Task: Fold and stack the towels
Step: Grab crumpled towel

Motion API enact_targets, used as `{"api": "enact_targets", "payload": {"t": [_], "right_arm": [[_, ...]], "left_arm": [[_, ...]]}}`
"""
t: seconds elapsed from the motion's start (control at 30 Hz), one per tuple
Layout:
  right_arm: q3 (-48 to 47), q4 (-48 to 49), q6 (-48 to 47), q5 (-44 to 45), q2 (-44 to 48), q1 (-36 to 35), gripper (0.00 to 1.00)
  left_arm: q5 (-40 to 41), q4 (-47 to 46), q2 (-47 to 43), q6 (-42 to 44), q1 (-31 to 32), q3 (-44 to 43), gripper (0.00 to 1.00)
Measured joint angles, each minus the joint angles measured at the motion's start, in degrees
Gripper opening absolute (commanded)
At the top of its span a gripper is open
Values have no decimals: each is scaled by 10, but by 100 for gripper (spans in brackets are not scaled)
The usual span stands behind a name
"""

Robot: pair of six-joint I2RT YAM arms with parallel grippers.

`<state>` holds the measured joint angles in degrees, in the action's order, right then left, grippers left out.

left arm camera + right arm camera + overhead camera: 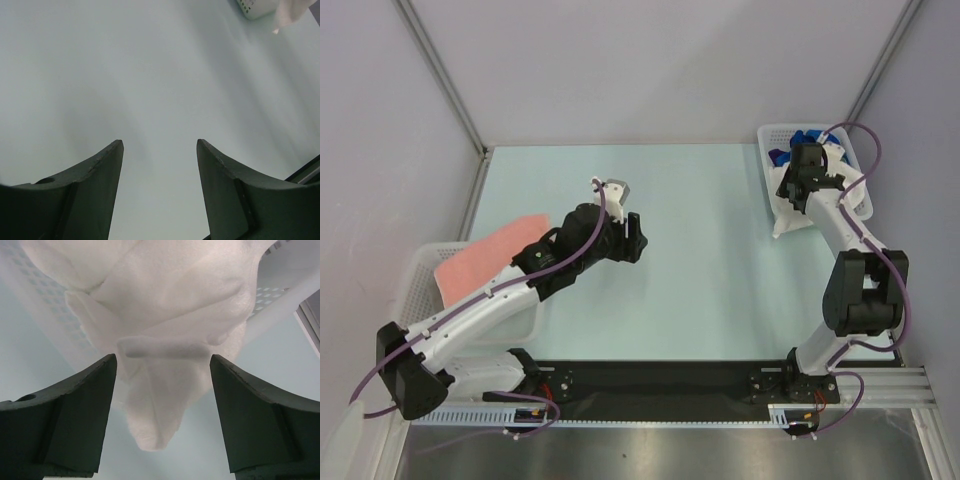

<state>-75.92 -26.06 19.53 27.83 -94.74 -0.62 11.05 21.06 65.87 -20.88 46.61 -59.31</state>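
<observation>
White terry cloth fills the right wrist view. The white towel [170,330] is seen bunched and hanging over the rim of the right basket [42,295], with its lowest fold tapering to a rounded tip over the counter [700,270]. The right claw [162,360] is held in front of this hanging fold with its jaws spread wide. A gap is visible between each finger and the cloth, so the towel is recorded as released, not gripped.

From above, the same towel is seen draped down the near-left side of that basket, at the far right corner of the counter. Whether its lower end touches the surface cannot be told. A blue towel [782,156] is noted inside the basket, partly hidden by the right arm.

The left claw [160,145] is positioned over the middle of the counter, well apart from both baskets. Its jaws are parted and nothing is held between them. The pale green surface is seen beyond the fingers.

A salmon pink towel [485,255] is laid across the top of the left basket [417,285] at the left edge of the counter, with one end projecting past the rim toward the far side. Its near end is partly covered by the left arm. Whether it is folded cannot be told from above.
</observation>
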Motion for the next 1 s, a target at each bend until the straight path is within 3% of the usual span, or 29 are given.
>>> {"api": "enact_targets", "payload": {"t": [0.13,0.23,0.27,0.43,0.57,1.0], "right_arm": [[-4,0,-2,19,-17,0,80],[-5,2,-2,23,-38,0,70],[-5,2,-2,24,-44,0,58],[-6,2,1,24,-52,0,31],[-21,-7,3,21,-45,0,0],[-175,-59,-2,6,69,-41,0]], "left_arm": [[-8,-2,0,0,0,0,66],[-10,-4,2,0,0,0,66],[-10,-4,3,0,0,0,66],[-12,-4,4,0,0,0,65],[-12,-4,4,0,0,0,65],[-7,-4,1,0,0,0,65]]}}
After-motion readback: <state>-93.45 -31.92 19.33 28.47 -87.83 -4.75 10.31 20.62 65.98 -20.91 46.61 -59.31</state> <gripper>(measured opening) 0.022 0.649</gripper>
